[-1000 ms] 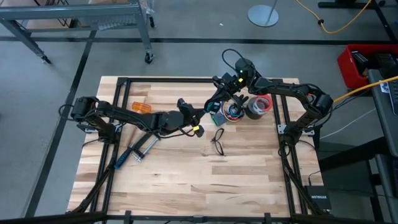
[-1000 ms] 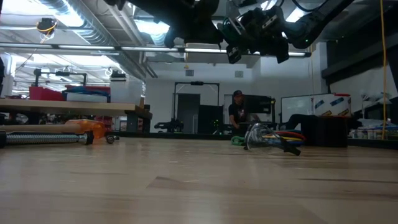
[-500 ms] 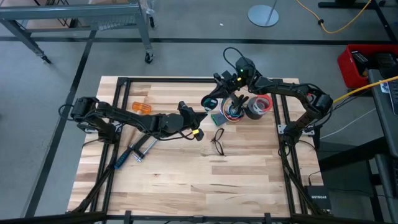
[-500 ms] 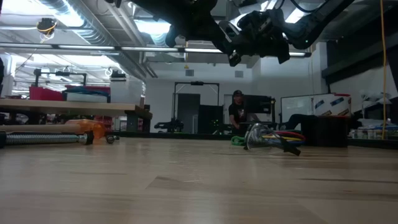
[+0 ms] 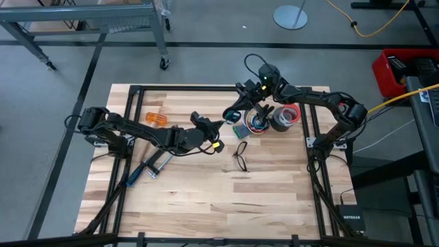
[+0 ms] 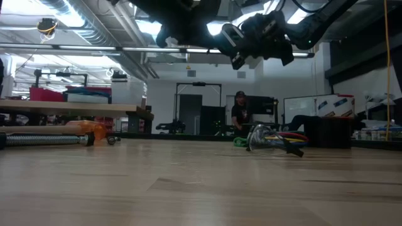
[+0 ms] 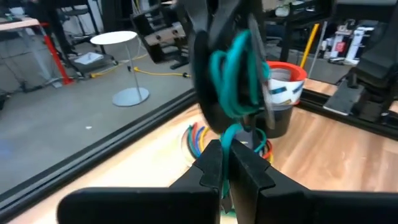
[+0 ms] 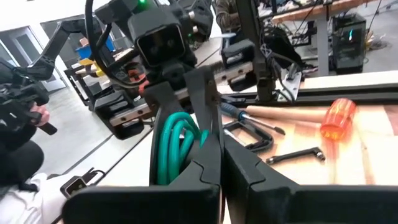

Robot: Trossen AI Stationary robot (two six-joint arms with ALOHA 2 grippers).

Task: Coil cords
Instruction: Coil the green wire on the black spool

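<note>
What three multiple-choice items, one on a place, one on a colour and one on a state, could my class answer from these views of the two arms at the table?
1. Where does the metal clamp lie?
A. on the table, on the left arm's side
B. on the floor
C. atop the tape roll

2. What colour is the coiled cord held up between the arms?
A. white
B. pink
C. teal

3. How is the right pincer?
A. wide open, empty
B. shut on the coiled cord
C. out of view

Key: 1 A, the high view shows it beside the left arm; 2 C, both wrist views show teal loops; 3 B, its fingers meet against the coil.
</note>
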